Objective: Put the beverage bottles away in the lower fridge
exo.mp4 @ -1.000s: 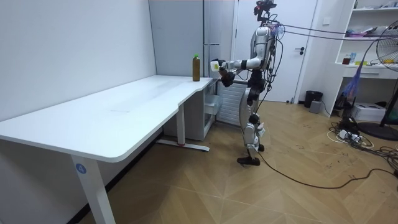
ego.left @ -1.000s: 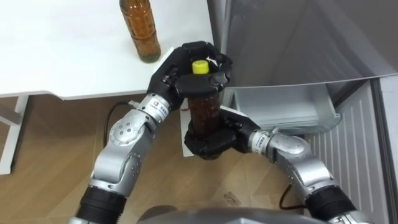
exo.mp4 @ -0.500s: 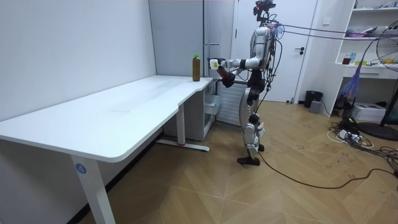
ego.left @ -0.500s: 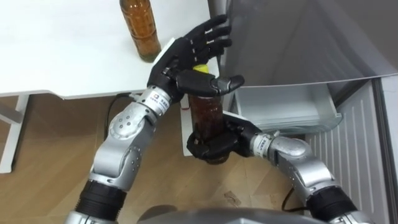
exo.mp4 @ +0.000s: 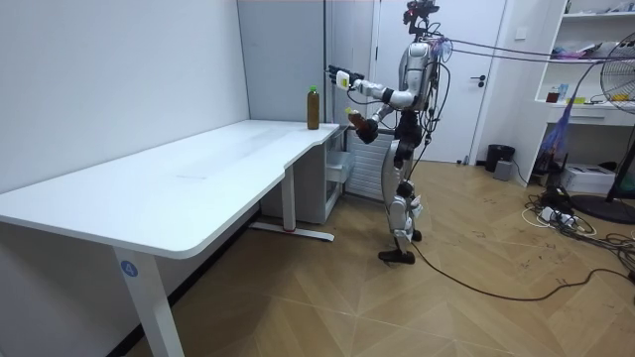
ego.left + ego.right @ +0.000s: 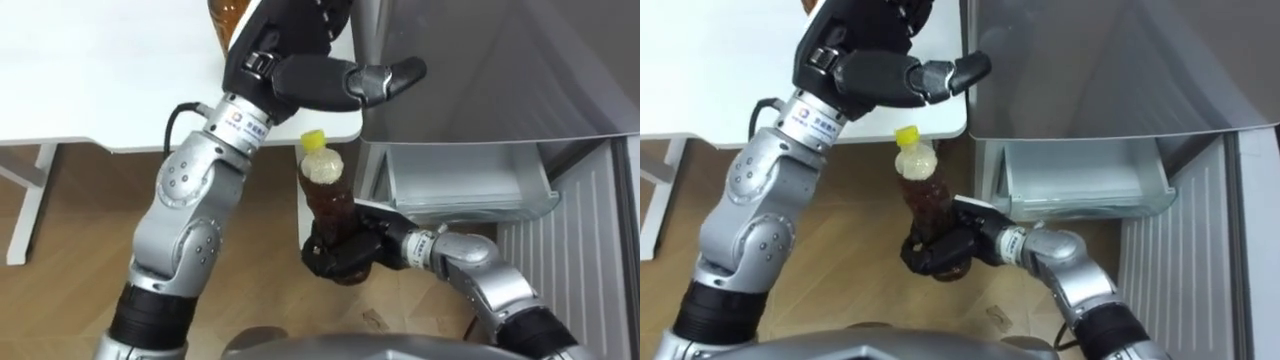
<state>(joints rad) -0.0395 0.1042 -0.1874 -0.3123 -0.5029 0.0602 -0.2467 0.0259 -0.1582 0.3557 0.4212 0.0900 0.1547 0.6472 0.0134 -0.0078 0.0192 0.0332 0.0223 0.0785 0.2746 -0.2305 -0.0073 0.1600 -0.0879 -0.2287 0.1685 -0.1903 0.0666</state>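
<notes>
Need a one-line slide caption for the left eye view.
Right hand grips a yellow-capped drink bottle beside the open fridge drawer; left hand hovers open above it.

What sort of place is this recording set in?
Probably an office or lab room rather than a home kitchen: a long white desk stands on a wood floor, a grey fridge stands at its far end, and there is open shelving at the room view's right.
</notes>
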